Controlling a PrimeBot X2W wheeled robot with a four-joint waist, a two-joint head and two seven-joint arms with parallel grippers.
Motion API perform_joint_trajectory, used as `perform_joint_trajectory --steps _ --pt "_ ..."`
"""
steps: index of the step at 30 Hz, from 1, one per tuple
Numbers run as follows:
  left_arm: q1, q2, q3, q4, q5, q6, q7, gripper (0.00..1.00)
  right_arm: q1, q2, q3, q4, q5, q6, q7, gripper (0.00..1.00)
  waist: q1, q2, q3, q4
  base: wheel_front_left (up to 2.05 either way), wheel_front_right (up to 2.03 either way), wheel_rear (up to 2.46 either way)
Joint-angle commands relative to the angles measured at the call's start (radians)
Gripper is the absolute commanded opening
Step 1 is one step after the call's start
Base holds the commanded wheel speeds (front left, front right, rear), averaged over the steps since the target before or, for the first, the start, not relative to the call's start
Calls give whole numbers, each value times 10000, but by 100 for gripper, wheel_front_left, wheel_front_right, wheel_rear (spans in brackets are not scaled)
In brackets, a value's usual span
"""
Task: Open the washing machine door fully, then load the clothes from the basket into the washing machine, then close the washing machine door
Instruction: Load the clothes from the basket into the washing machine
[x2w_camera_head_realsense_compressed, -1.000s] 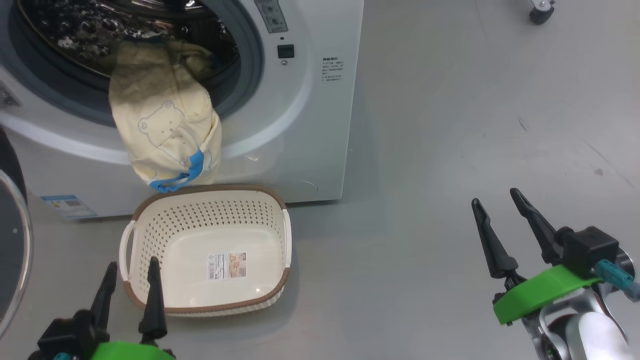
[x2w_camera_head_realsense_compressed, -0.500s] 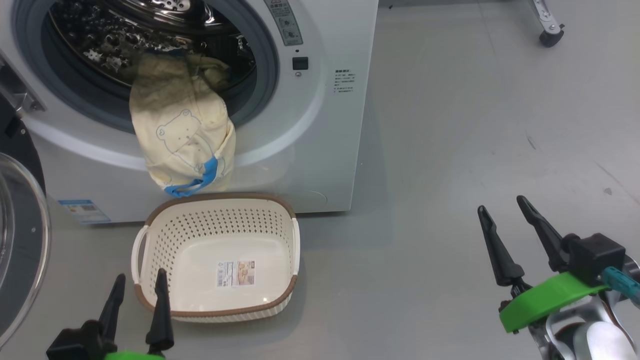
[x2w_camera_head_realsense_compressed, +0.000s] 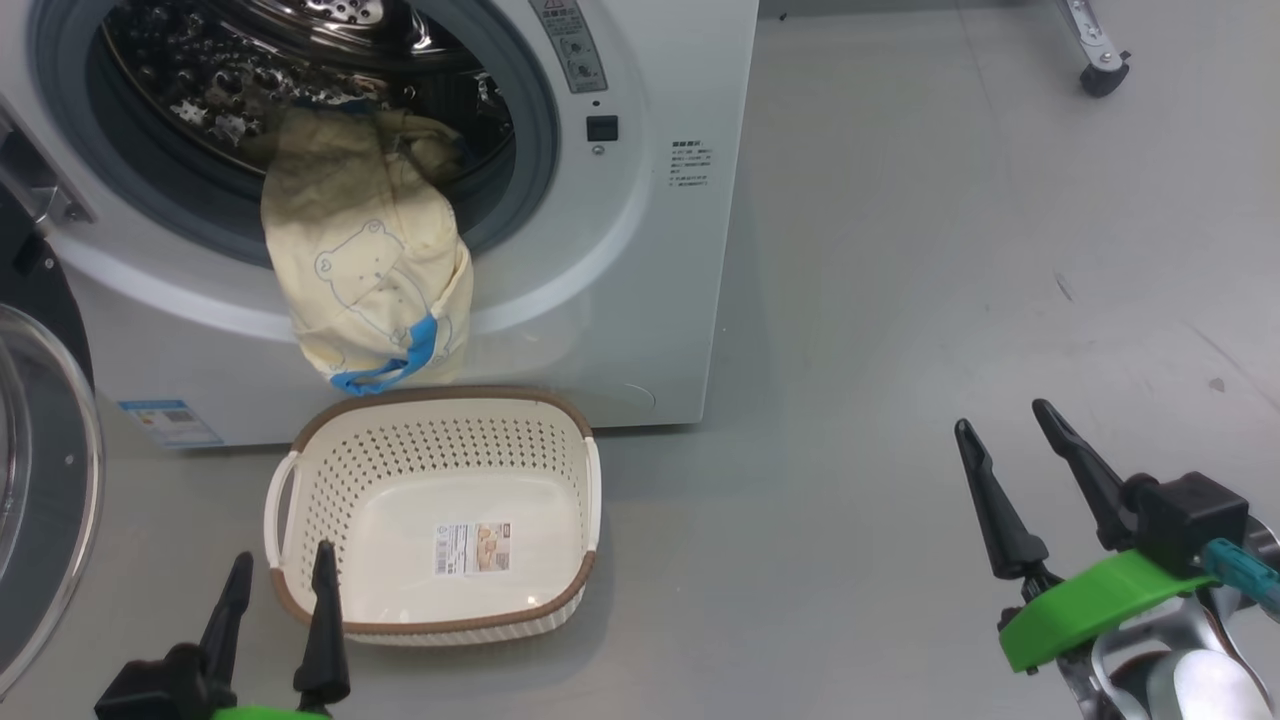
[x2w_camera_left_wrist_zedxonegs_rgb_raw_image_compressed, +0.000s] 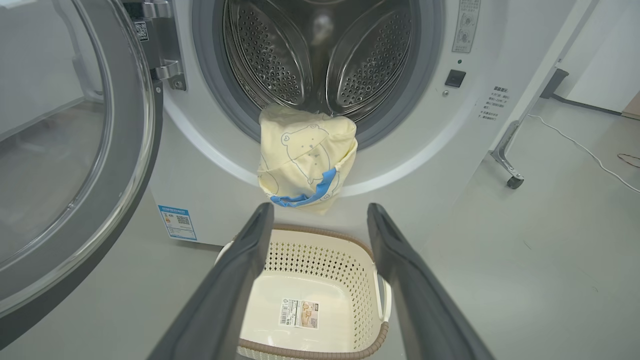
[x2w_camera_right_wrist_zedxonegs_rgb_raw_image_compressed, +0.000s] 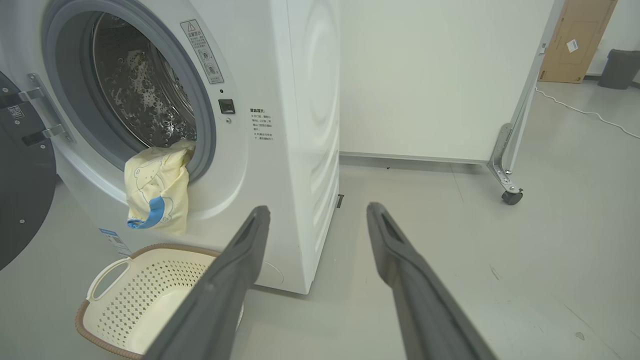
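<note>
The white washing machine (x2w_camera_head_realsense_compressed: 650, 250) stands with its door (x2w_camera_head_realsense_compressed: 40, 480) swung wide to the left. Pale yellow bear-print clothes (x2w_camera_head_realsense_compressed: 370, 270) with a blue trim hang out over the grey gasket, half in the drum, their lower end dangling above the basket (x2w_camera_head_realsense_compressed: 430, 600). The cream basket sits on the floor before the machine and holds only a label. My left gripper (x2w_camera_head_realsense_compressed: 280, 575) is open just at the basket's near left corner, holding nothing. My right gripper (x2w_camera_head_realsense_compressed: 1000, 425) is open over bare floor far to the right. The left wrist view shows the clothes (x2w_camera_left_wrist_zedxonegs_rgb_raw_image_compressed: 305, 155) and door (x2w_camera_left_wrist_zedxonegs_rgb_raw_image_compressed: 100, 175).
A white panel on a castor leg (x2w_camera_right_wrist_zedxonegs_rgb_raw_image_compressed: 510, 170) stands right of the machine (x2w_camera_right_wrist_zedxonegs_rgb_raw_image_compressed: 300, 125). A cable (x2w_camera_right_wrist_zedxonegs_rgb_raw_image_compressed: 585, 112) trails over the floor behind it, near a cardboard box (x2w_camera_right_wrist_zedxonegs_rgb_raw_image_compressed: 575, 40) and a dark bin (x2w_camera_right_wrist_zedxonegs_rgb_raw_image_compressed: 620, 67). Grey floor stretches to the right.
The head camera has shifted, so the whole scene sits a little further right and lower than a second ago. Both grippers stay open and the clothes hang as before.
</note>
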Motion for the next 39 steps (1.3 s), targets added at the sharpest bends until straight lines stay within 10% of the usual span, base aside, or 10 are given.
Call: perform_joint_trajectory --steps 1,39 --pt "-268 92 444 -298 66 1284 -140 100 -203 -93 204 -355 25 2 -42 100 0 -1 4 -7 0 0 0" --pt "-7149 1324 -236 5300 -287 -1500 2174 100 -2521 -93 1261 452 1118 2 -1386 100 0 -1 4307 -1825 0 0 0"
